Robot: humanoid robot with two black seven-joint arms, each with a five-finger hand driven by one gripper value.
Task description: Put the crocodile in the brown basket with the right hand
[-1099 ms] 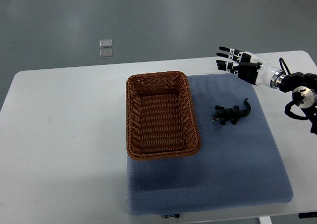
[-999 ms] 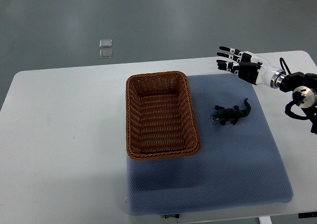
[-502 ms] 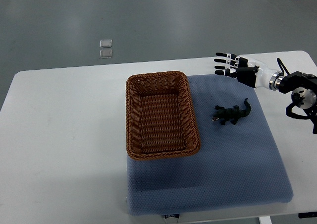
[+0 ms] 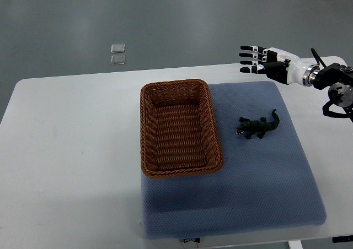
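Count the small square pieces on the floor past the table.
2. The far square and the near square lie close together on the grey floor, just beyond the far edge of the table. Nothing there looks able to hide more.

A small dark green toy crocodile (image 4: 258, 128) lies flat on its belly on a blue mat (image 4: 265, 188), legs splayed. Its head points toward 8 o'clock and its curved tail toward 1 o'clock. A brown basket (image 4: 143, 128), rectangular, woven and empty, stands upright at the crocodile's 9 o'clock, near it but not touching, on the same mat.
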